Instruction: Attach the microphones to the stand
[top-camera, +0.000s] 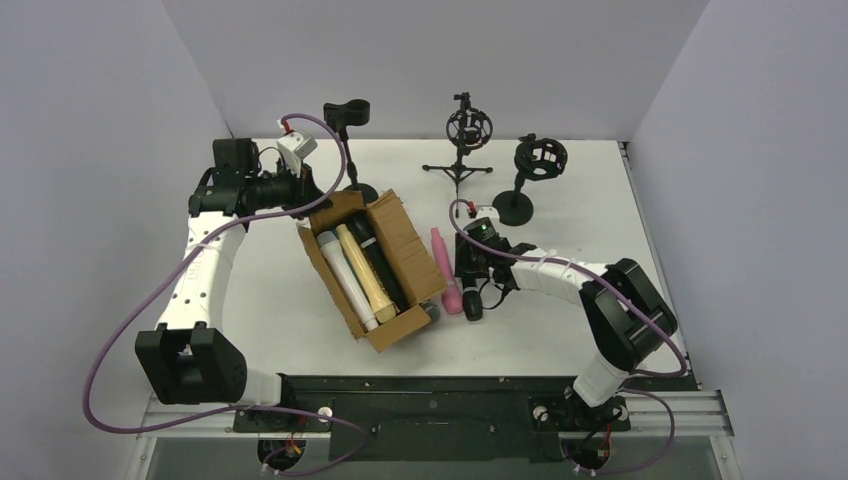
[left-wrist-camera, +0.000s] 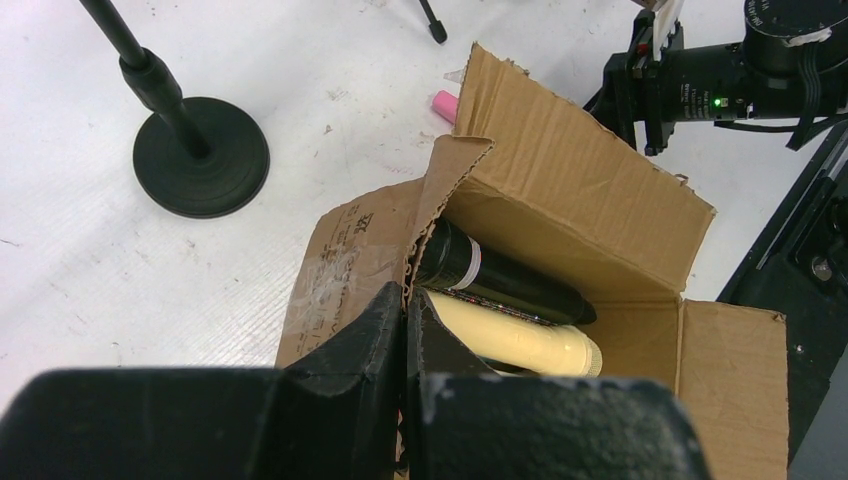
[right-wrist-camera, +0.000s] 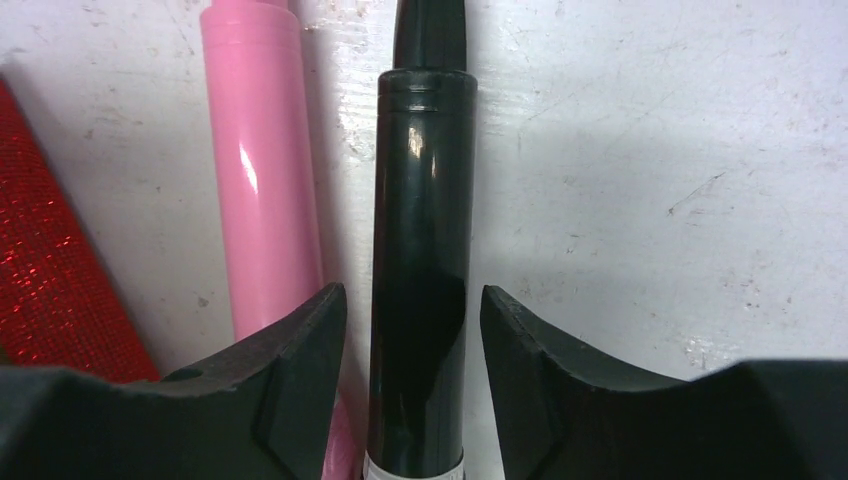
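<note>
Two microphones lie side by side on the table: a black microphone and a pink microphone, with a red glittery microphone further left. My right gripper is open and straddles the black one, with a gap on each side. The pink one lies just left of it. A cardboard box holds a black microphone and a cream-yellow microphone; a white microphone shows there from above. My left gripper is shut on the box's wall edge.
Three black stands are at the back: a clip stand with a round base, a tripod shock mount and a round-based shock mount. The box lies between the arms. White walls enclose the table.
</note>
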